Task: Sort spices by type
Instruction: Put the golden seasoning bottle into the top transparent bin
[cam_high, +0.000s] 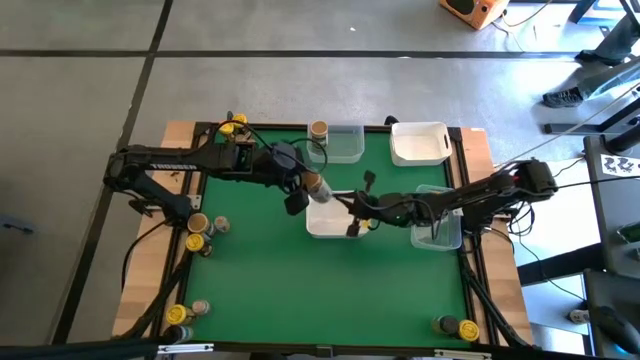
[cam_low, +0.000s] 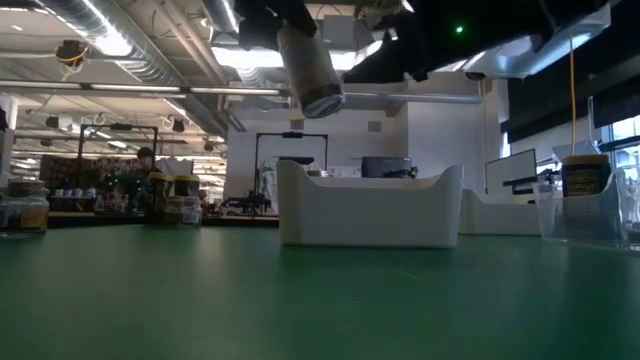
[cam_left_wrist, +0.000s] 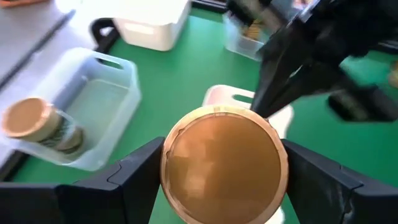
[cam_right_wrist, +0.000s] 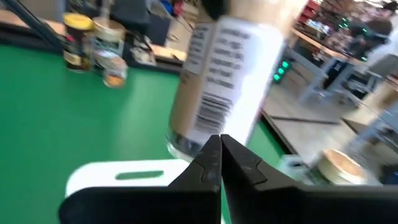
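Two arms reach inward over the green table (cam_high: 260, 280) and meet near its middle. The left arm extends from the left edge, and the left gripper (cam_high: 305, 190) hangs above the far-left rim of the central white tray (cam_high: 325, 228). Its jaws are clamped on a tan-lidded spice jar (cam_left_wrist: 224, 165); the left wrist view shows a dark finger pressed against each side of the lid. In the low view this jar (cam_low: 310, 68) is held tilted, well above the table and over the left end of the white tray (cam_low: 370, 208).

The right arm comes in from the right edge, with the right gripper (cam_high: 357, 222) positioned over the same tray, just beside the held jar. In the right wrist view its fingertips (cam_right_wrist: 217, 152) lie pressed together with nothing between them, directly in front of the jar's label (cam_right_wrist: 214, 93).

Surroundings: a second tan-lidded jar (cam_high: 318, 131) stands in the clear tray (cam_high: 345, 145) at the far edge. An empty-looking white tray (cam_high: 420, 143) sits to its right. Another clear tray (cam_high: 438, 232) lies under the right arm and holds a jar (cam_low: 585, 185). Loose jars stand at the left edge (cam_high: 200, 225), the near-left corner (cam_high: 185, 312), the near-right corner (cam_high: 455, 326) and the far-left corner (cam_high: 232, 125).
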